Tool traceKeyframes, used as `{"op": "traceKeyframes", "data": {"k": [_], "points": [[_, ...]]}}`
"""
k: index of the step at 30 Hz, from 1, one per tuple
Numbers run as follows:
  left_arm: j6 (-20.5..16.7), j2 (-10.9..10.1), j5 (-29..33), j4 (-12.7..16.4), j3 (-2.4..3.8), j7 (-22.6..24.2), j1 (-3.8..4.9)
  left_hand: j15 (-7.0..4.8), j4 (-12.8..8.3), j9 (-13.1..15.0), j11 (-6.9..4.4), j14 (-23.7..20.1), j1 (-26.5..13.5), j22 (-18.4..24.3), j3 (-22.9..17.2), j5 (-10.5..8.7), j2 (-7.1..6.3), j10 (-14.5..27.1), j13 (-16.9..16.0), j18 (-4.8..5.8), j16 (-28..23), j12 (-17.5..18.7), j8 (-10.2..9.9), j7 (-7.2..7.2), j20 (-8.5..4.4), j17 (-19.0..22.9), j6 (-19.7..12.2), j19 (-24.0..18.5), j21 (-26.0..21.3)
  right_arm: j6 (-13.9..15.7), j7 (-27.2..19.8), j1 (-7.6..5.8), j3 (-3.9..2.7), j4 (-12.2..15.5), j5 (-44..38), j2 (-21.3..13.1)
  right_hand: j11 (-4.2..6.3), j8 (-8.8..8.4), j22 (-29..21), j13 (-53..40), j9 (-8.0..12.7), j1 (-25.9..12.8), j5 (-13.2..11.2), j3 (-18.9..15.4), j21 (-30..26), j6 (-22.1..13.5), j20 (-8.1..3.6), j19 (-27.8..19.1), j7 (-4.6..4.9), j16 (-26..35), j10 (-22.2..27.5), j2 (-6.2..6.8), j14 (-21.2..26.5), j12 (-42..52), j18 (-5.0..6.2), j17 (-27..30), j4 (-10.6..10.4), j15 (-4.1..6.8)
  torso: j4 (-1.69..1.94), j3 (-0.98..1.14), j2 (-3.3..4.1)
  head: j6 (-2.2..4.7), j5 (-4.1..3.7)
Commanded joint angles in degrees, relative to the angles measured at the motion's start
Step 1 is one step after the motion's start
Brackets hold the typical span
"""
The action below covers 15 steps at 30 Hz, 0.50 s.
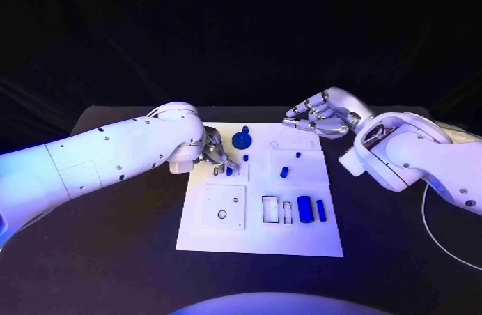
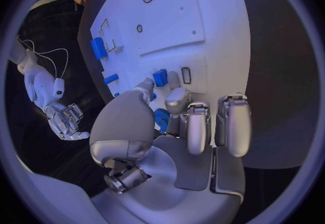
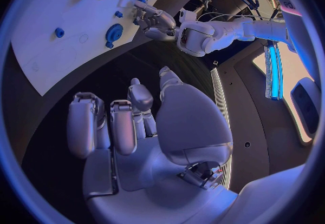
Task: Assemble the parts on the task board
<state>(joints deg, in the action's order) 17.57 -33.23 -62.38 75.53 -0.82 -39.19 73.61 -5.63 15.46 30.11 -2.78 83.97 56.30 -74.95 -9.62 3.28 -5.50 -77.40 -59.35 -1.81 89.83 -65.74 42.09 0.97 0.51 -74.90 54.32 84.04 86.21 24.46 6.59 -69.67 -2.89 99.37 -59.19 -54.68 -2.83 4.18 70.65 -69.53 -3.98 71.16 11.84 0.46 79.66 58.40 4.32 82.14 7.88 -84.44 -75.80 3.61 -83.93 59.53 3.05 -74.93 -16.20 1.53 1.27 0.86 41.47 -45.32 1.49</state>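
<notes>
Down on the black tabletop (image 1: 120, 245) lies the white rectangular task board (image 1: 256, 242), with the small blue parts spread over it. Its far end carries a round blue gear-like disc (image 1: 241, 140) and a small blue peg (image 1: 273, 145); another short blue peg (image 1: 284, 171) stands near the middle. Towards the near end, a thick blue cylinder (image 1: 304, 209) and a thinner blue rod (image 1: 322, 210) lie side by side, just beside two upright rectangular slots.

At the board's left edge, near the far end, the robot's silver left hand (image 1: 213, 156) is lowered towards the board. In the left wrist view its fingers (image 2: 196, 126) are curled downward, and the thumb and a finger are parted above a small blue block (image 2: 160, 119). This little blue block (image 2: 160, 78) sits next to a narrow rectangular slot.

The silver right hand (image 1: 320, 118) hovers off the board's far right corner, above the tabletop and apart from every part. Its fingers (image 3: 111, 126) are loosely curved and spread, and they hold nothing.
</notes>
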Motion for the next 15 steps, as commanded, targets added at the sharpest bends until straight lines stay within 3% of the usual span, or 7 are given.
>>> {"op": "traceKeyframes", "data": {"k": [1, 4, 7, 11, 13, 15], "points": [[-0.32, -0.79, -0.20, 1.45, 0.85, -4.98, 0.11, -0.51, 0.18, -0.06, -0.22, 6.03, 0.00, -9.95, 0.66, -0.16, 0.78, -0.19, -0.16, 0.51, 0.17, -0.09, 0.36, -0.16, -0.30, -15.10, 0.21, 3.79, -0.10, -0.75, -0.51, 0.02, 0.04, -0.10, -0.78, 0.02, -0.01, 0.07, -0.08, 0.07, -0.06, -0.29, -0.32, -0.28, -0.28, 0.09, 0.08, -0.38, -0.17, 0.28, 0.49, -0.17, -4.14, -0.18, 0.97, -6.94, -0.01, -0.02, 0.00, 0.02, -0.06, 0.06, 0.02], [-0.73, -2.02, 0.07, 3.10, 2.19, -4.92, 0.73, -0.52, 0.67, -0.15, -0.21, 6.03, 0.16, -10.05, 1.69, -0.15, 1.04, -0.16, -0.10, 0.53, 0.17, -0.08, 0.40, -0.14, -0.31, -15.10, 0.11, 3.84, -0.03, -0.80, -0.48, 0.02, 0.09, -0.26, -0.78, 0.02, -0.02, 0.07, -0.11, 0.08, -0.07, -0.31, -0.38, -0.43, -0.30, 0.09, 0.08, -0.39, -0.18, 0.30, 0.50, -0.21, -4.14, -0.18, 0.97, -6.92, -0.08, -0.02, 0.08, 0.06, -0.10, 0.21, -0.06], [-0.63, -2.94, 0.82, 3.87, 2.92, -4.91, 2.06, -0.33, 0.97, -0.44, 0.08, 6.03, 0.47, -9.39, 3.07, -0.10, 1.44, 1.16, 1.98, 0.37, 0.17, 1.66, -0.01, 0.21, -0.21, -15.10, -0.86, 3.54, -0.57, -0.83, -0.43, 0.02, 0.15, -0.38, -0.78, 0.07, -0.02, 0.07, -0.11, 0.08, -0.07, -0.31, -0.38, -0.43, -0.30, 0.09, 0.08, -0.39, -0.18, 0.30, 0.50, -0.21, -4.14, -0.18, 0.97, -6.92, -0.08, -0.02, 0.08, 0.08, -0.05, 0.37, -0.03], [3.26, -3.41, 1.64, 2.42, 3.35, -4.89, 4.76, 0.98, -0.21, -2.43, 1.76, 6.03, 4.17, -7.06, 4.95, 0.25, 1.40, 6.22, 9.02, -0.18, 0.17, 7.89, -3.44, 2.25, 0.71, -15.10, -5.56, 2.42, -2.53, -0.88, -0.37, 0.02, 0.23, -0.61, -0.78, 0.18, -0.02, 0.08, -0.10, 0.07, -0.07, -0.31, -0.39, -0.48, -0.30, 0.09, 0.08, -0.38, -0.18, 0.29, 0.49, -0.23, -4.14, -0.16, 0.97, -6.93, -0.10, -0.02, 0.12, 0.06, -0.04, 0.71, 0.09], [5.16, -2.95, 1.85, 0.24, 3.42, -4.84, 6.09, 1.52, -0.80, -3.32, 2.35, 6.03, 6.30, -6.48, 5.31, 0.86, 1.63, 7.21, 10.24, -0.33, 0.17, 8.85, -4.44, 2.88, 1.26, -15.10, -5.99, 2.12, -3.06, -0.90, -0.35, 0.02, 0.28, -0.75, -0.79, 0.25, -0.02, 0.08, -0.08, 0.07, -0.07, -0.31, -0.41, -0.57, -0.29, 0.10, 0.08, -0.37, -0.18, 0.31, 0.49, -0.26, -4.14, -0.14, 0.96, -6.91, -0.13, -0.02, 0.15, 0.09, -0.09, 0.69, 0.22], [6.18, -2.26, 1.96, -2.06, 3.40, -4.78, 6.83, 1.70, -0.76, -3.75, 2.53, 6.03, 6.94, -6.37, 5.60, 1.05, 1.90, 7.41, 10.48, -0.38, 0.17, 8.95, -4.81, 3.04, 1.50, -15.10, -5.92, 2.06, -3.18, -0.92, -0.32, 0.02, 0.31, -0.83, -0.80, 0.32, 0.00, 0.08, -0.07, 0.08, -0.07, -0.15, -0.26, -0.72, -0.29, 0.11, 0.08, -0.35, -0.18, 0.31, 0.49, -0.35, -4.15, -0.14, 0.96, -6.94, -0.11, -0.01, 0.18, 0.10, -0.09, 0.73, 0.37]]}}
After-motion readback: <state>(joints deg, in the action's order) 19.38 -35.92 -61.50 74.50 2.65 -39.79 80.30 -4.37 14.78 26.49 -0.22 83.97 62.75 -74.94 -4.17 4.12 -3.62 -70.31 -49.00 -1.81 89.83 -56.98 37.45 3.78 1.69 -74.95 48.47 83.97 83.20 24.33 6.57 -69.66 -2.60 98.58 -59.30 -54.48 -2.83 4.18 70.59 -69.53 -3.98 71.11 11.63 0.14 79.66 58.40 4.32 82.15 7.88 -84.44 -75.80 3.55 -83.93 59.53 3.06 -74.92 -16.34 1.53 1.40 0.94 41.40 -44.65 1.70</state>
